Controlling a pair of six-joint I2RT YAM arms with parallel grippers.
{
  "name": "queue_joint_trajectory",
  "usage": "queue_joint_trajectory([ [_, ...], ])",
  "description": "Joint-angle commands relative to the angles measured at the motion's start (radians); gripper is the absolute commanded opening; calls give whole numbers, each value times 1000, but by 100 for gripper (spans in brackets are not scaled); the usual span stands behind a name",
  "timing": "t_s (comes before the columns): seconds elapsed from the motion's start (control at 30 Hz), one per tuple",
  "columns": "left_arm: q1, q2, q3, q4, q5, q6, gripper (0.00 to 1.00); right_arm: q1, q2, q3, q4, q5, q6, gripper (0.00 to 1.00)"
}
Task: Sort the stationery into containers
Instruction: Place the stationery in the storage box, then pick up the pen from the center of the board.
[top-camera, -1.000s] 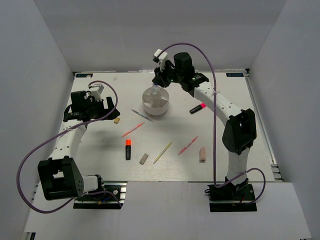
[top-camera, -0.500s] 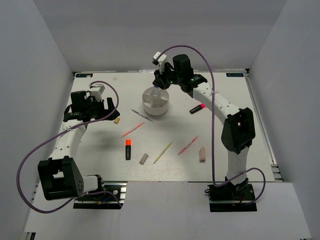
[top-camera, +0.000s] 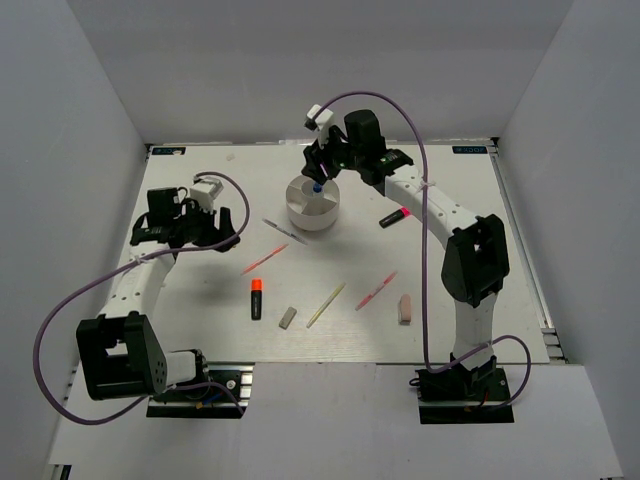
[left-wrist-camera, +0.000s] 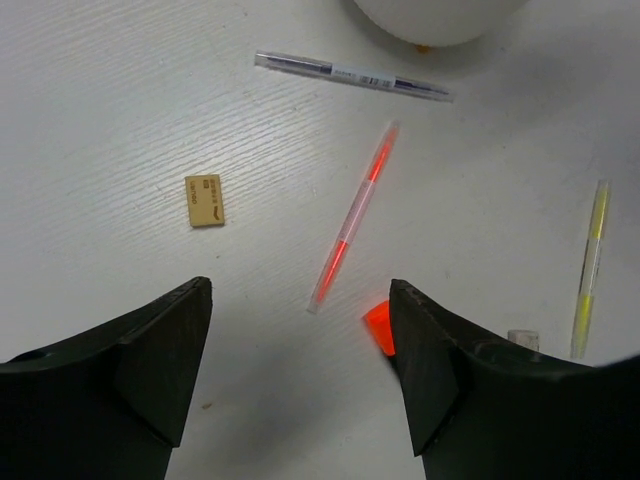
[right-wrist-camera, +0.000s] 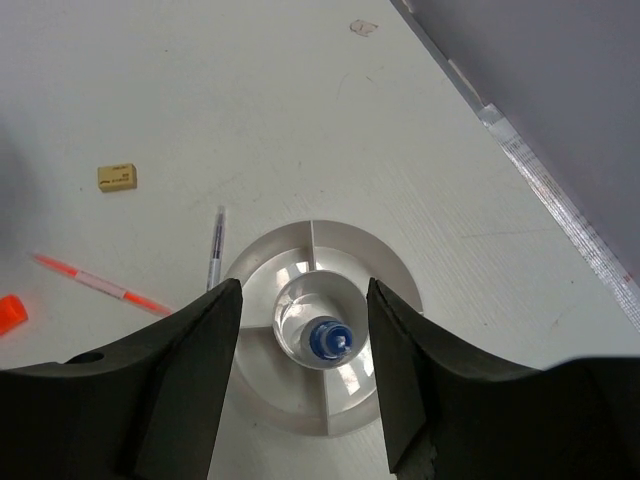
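Top external view loses the small beige rectangular eraser (left-wrist-camera: 204, 200) beneath the left hand (left-wrist-camera: 298, 288); both wrist views show it, lying flat on the bench (top-camera: 200, 310) left of the round white divided plastic tub (top-camera: 311, 220). The left wrist view cuts the tub off at its top edge, and a finger there hides all but the cap of the black orange-capped highlighter (top-camera: 256, 298). There is one tub and one tiny clear blue-capped bottle (right-wrist-camera: 330, 338), upright in the tub's round centre cell. There are two highlighters, the other a black pink-capped highlighter (top-camera: 396, 216) right of the tub. Four pens lie on the tub's near side: a thin grey pen (top-camera: 285, 231) closest, one thin pink pen (top-camera: 265, 259) leftward, a second thin pink pen (top-camera: 376, 290) rightward, and a thin yellow pen (top-camera: 326, 304) between them. Of three erasers, a grey eraser (top-camera: 287, 318) and a pink eraser (top-camera: 405, 309) lie farther out. The right hand (right-wrist-camera: 302, 284) hangs over the tub, fingers spread wide either side of the bottle, apart from it. The left hand gapes wide, empty. The bench is white, enclosed by plain pale grey walls (top-camera: 90, 120).
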Motion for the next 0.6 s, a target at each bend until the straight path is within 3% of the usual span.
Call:
queue_joint_trajectory([
  [0.0,-19,-4,-6,-20,80,112,80,-4,-53,34,33,7,56,59],
  [0.3,-136,252,120,-72,-38,218,66,-47,-286,-104,-11,-8,191,56],
  [0.57,-272,372,166,-62,-205,240,60,-129,-490,-409,-13,-33,271,55],
])
